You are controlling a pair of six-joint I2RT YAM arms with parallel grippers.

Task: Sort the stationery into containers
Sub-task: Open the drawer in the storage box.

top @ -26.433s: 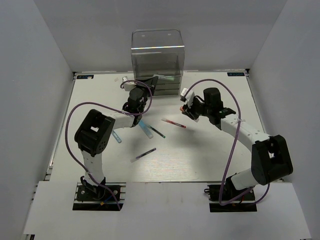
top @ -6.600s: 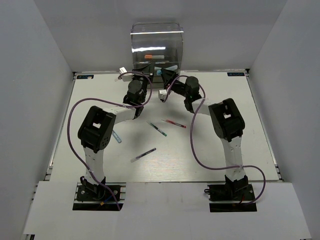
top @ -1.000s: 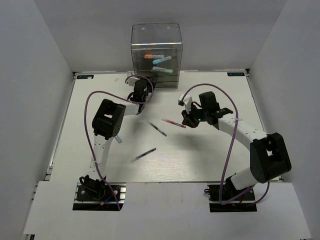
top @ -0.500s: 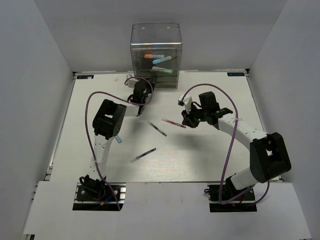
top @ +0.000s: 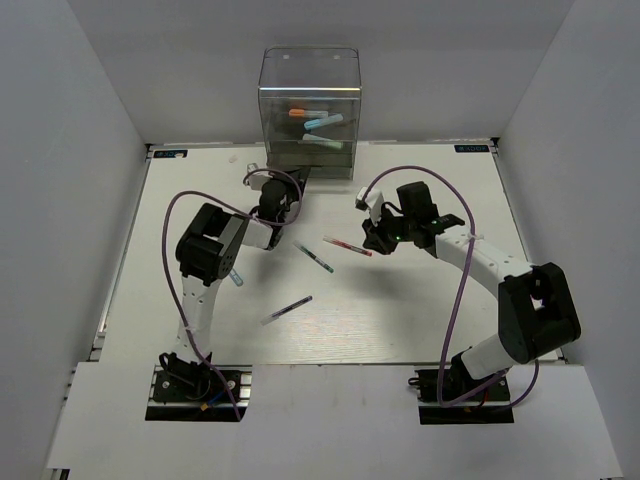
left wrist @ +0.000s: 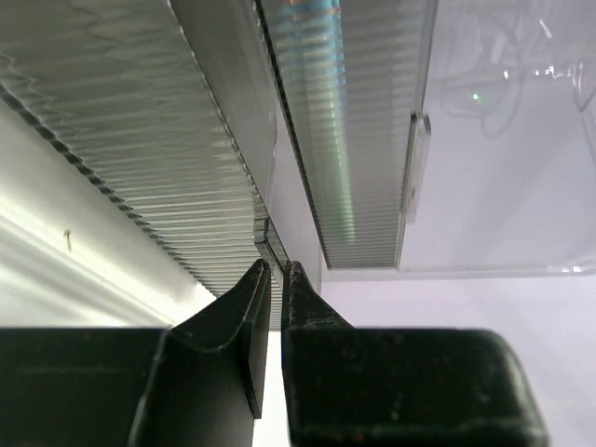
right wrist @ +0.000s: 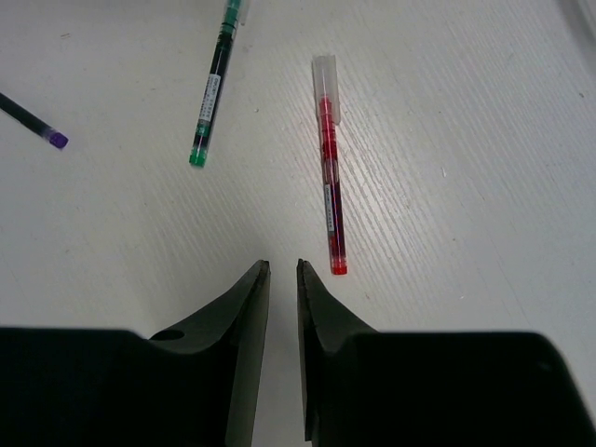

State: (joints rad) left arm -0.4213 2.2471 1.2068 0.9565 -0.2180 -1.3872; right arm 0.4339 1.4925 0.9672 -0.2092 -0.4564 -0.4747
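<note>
The clear plastic box (top: 310, 105) of drawers stands at the table's far edge; orange and light-blue markers (top: 318, 122) lie inside it. My left gripper (top: 288, 188) is at its lowest drawer. In the left wrist view the gripper (left wrist: 277, 265) is shut on the ribbed drawer's thin front lip (left wrist: 269, 243). My right gripper (top: 372, 240) hangs low over the table, jaws narrowly apart and empty (right wrist: 282, 265). A red pen (right wrist: 329, 196) lies just left of its fingertips, seen from above (top: 347, 246). A green pen (right wrist: 212, 98) lies further left (top: 314, 256).
A dark pen (top: 286, 309) lies in the middle of the table; its purple end shows in the right wrist view (right wrist: 33, 121). A light-blue marker (top: 235, 278) lies beside the left arm's elbow. Purple cables loop over both arms.
My left gripper has moved down to the box's lowest drawer, and the box has shifted slightly left. The right arm has barely moved.
</note>
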